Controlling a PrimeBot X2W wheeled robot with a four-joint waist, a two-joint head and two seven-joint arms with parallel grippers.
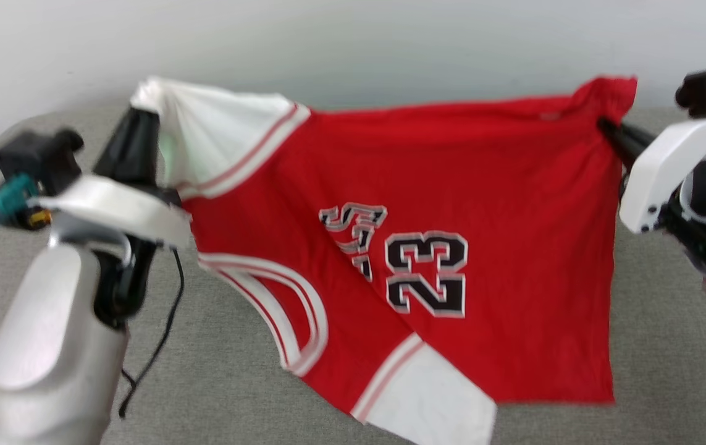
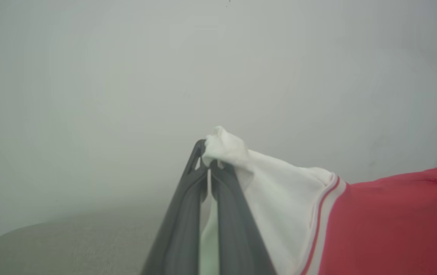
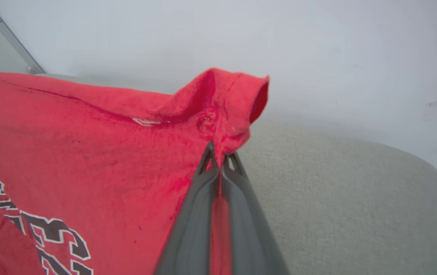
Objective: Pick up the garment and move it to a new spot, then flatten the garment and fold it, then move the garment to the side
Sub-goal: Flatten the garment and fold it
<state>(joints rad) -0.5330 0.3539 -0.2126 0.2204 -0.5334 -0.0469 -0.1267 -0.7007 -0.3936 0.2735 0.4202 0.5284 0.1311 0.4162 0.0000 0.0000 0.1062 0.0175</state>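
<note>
left claw (image 2: pixel 207 168) and right claw (image 3: pixel 220 160) each pinch a corner so i hold the red white-sleeved fabric jersey (image 1: pixel 482 185) spread between them.

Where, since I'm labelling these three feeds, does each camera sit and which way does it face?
Head view: on the head, facing forward and down at the garment over the grey surface; left arm and right arm flank it.
Left wrist view: on the left arm, facing the wall along the left gripper, shut on the white sleeve.
Right wrist view: on the right arm, looking along the right gripper, shut on a red corner.
Shared: both wrist views see garment, wall and grey surface.
</note>
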